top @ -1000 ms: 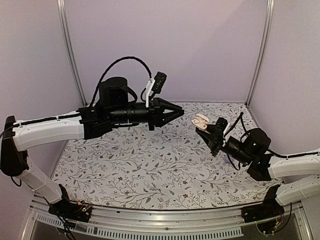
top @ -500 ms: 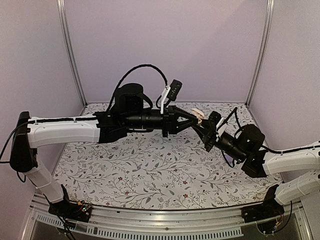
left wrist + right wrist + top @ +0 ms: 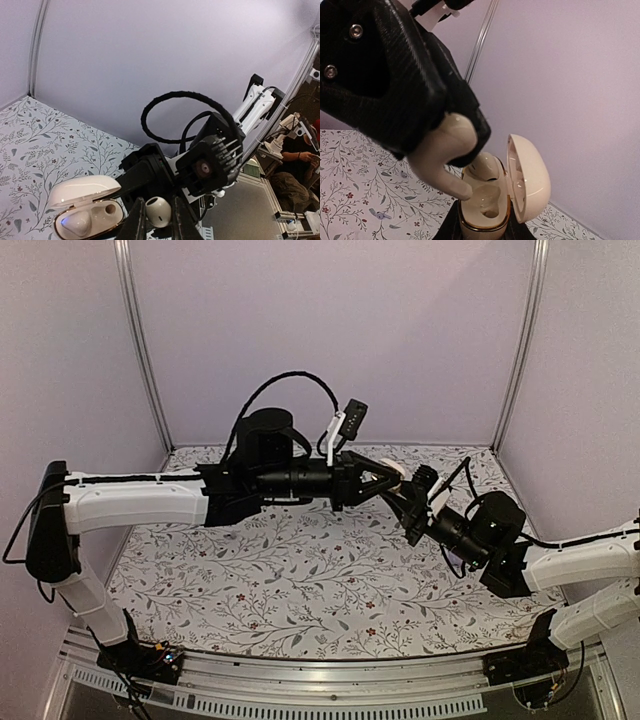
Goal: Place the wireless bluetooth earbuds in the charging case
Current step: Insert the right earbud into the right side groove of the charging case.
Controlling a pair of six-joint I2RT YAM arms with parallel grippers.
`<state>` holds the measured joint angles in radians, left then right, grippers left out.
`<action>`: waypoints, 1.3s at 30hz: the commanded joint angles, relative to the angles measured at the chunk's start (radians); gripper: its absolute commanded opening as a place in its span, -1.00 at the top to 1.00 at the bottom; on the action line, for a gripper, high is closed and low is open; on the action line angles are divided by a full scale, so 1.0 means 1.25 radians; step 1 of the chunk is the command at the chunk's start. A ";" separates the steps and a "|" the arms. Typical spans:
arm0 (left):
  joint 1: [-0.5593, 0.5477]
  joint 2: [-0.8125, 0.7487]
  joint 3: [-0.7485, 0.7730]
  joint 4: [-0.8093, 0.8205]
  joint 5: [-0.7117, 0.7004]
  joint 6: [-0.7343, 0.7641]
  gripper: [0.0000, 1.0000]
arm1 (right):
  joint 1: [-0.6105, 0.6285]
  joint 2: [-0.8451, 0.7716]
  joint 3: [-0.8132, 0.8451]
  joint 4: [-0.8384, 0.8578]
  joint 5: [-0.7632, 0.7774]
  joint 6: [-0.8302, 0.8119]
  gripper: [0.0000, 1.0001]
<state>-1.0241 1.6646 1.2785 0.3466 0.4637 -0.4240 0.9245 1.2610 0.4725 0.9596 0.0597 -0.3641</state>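
Looking out from the left wrist, the left pincer (image 3: 158,207) is clenched on a pale earbud (image 3: 159,214), the rounded body pinched between the two dark fingers. Just to its left sits the charging case (image 3: 85,222), raised off the floral counter (image 3: 30,135) with its lid (image 3: 82,190) swung open. A second earbud (image 3: 79,223) is seated in the case's left socket, and the other socket (image 3: 106,210) shows as a dark empty hollow. The held earbud is just beside the case's rim, not inside it.

From the right wrist, the right pincer (image 3: 482,227) is clamped on the lower body of the case, which stands upright with the lid hinged open to the right. The left pincer fills the upper left of this view. The held earbud hangs from it with the stem pointing down and right – its tip is at the case's mouth, above the empty socket. Whether the tip touches the rim cannot be told. The second earbud lies in the farther socket.

From the top external camera, both arms meet in mid-air over the right rear part of the counter – the left arm stretched across from the left, the right arm reaching up and inward. Only a small pale patch of the case shows between the two pincer tips, and the earbuds are too small to pick out.
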 commanded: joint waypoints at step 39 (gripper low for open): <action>0.020 0.041 0.040 -0.056 -0.069 -0.071 0.77 | 0.042 0.003 0.040 0.017 0.091 -0.052 0.98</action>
<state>-1.0119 1.6947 1.3079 0.3080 0.3882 -0.4969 0.9680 1.2652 0.4911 0.9493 0.1596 -0.4191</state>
